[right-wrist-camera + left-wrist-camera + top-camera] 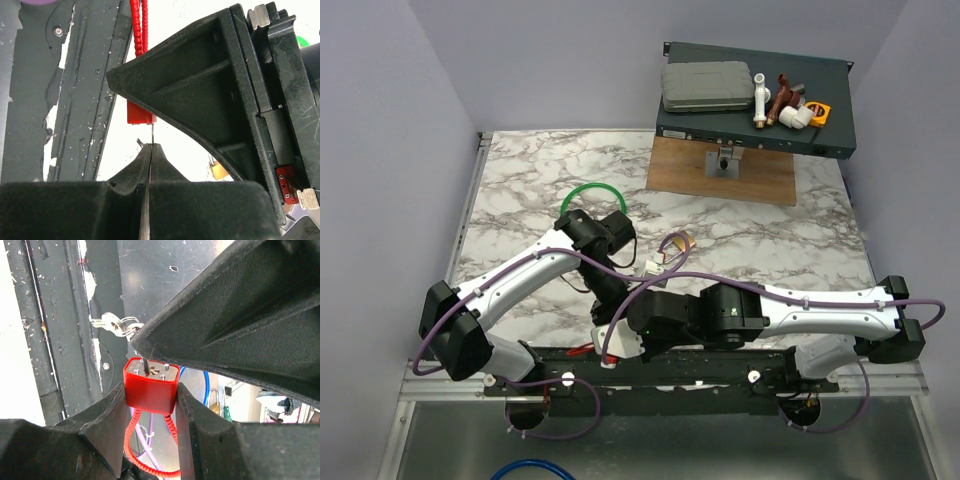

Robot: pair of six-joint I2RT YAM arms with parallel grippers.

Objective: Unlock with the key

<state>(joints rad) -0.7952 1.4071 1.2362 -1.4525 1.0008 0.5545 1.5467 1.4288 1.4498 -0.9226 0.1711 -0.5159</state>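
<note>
My left gripper point(150, 390) is shut on a small red lock point(150, 387) with a metal face, gripping its sides. The lock's red ribbed cable loop point(135, 440) hangs below between the fingers. My right gripper point(151, 147) is shut on the thin metal key point(151, 134), whose blade points at the red lock point(139, 114). In the left wrist view the key blade point(144, 365) is beside the keyhole in the lock's face, and spare keys on a ring point(116, 326) hang beside it. In the top view both grippers point(607, 305) point(632, 338) meet above the near rail.
A green cable loop point(590, 192) lies behind the left arm. A brass padlock point(218, 171) lies further off. At the back, a dark box point(750, 125) carrying a grey case and pipe fittings stands by a wooden board point(720, 175). A black rail point(700, 365) runs along the near edge.
</note>
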